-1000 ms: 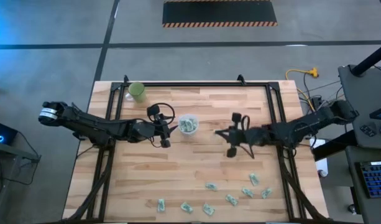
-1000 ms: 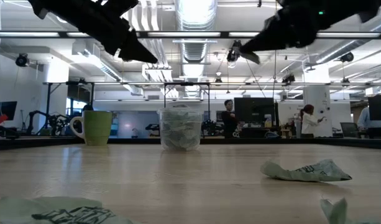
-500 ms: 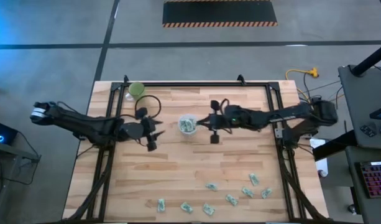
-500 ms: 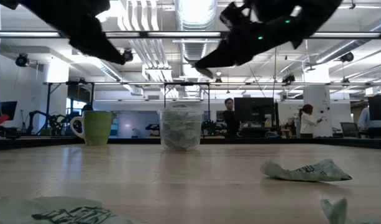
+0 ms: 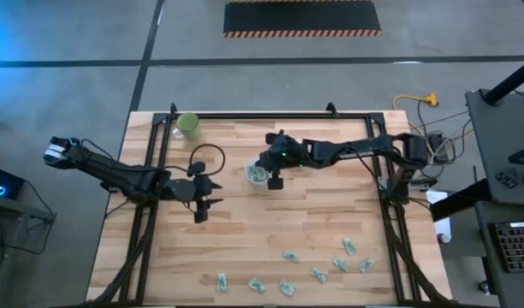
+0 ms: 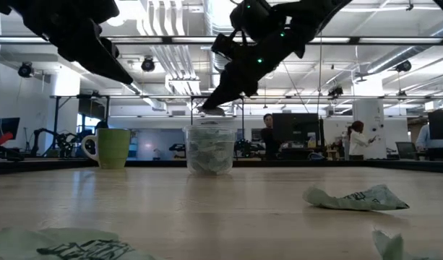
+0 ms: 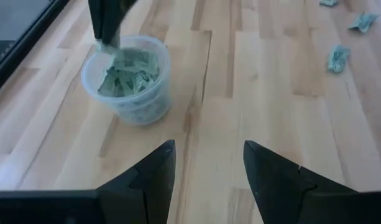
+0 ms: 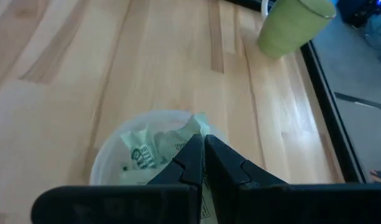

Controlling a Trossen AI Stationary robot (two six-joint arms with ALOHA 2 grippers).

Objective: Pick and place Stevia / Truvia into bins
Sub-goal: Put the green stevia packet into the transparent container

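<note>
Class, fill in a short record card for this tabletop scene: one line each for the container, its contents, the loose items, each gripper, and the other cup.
Container: small round clear plastic cup, upright, mid-table
Contents: pale green and white paper packets inside
Loose items: more packets scattered along the table's near edge
Right gripper: shut on a packet, above the clear cup's rim
Left gripper: open, empty, hovering left of the clear cup
Other cup: opaque light-green cup, far left corner

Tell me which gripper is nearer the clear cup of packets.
Right. The right gripper hangs directly over the clear cup, its jaws shut on a packet above the rim. The left gripper hovers off to the cup's side, jaws open, over bare table.
</note>
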